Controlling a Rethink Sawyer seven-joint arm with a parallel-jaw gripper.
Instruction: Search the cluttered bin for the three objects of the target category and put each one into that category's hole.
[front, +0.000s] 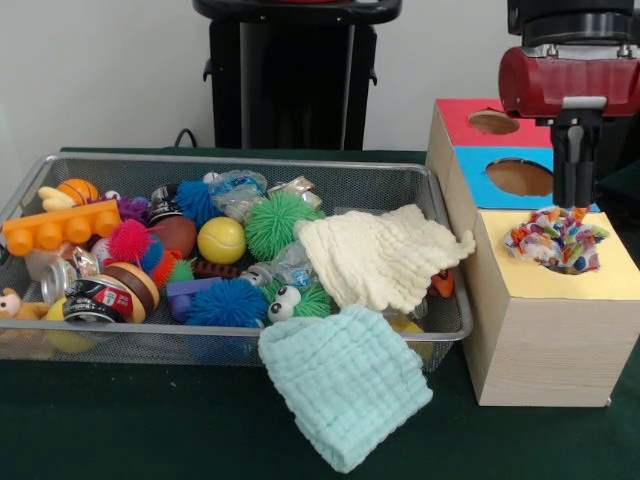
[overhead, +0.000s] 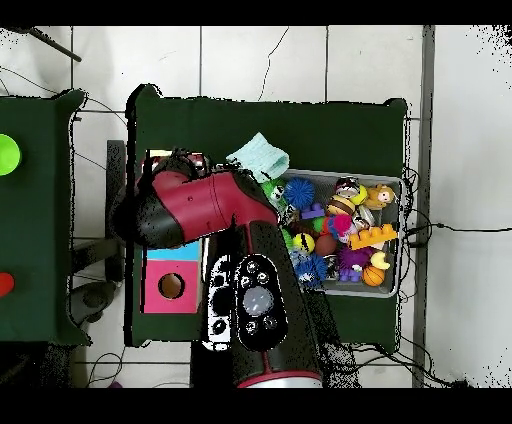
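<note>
A: What is taking up the most room?

B: The wire bin (front: 440, 215) is sitting on the green table (front: 150, 420), crowded with spiky balls, a yellow ball (front: 221, 240) and an orange block (front: 60, 228). A cream cloth (front: 380, 255) is lying over its right end, and a pale blue cloth (front: 345, 385) is hanging over its front rim onto the table.

A: And beside it?

B: The wooden box (front: 540, 340) is standing just right of the bin, with red, blue and yellow holes.

A: The arm?

B: The gripper (front: 577, 208) is pointing down at the yellow hole, where a multicoloured cloth (front: 558, 240) is sitting bunched up. Whether the jaws are gripping it, I cannot tell.
</note>
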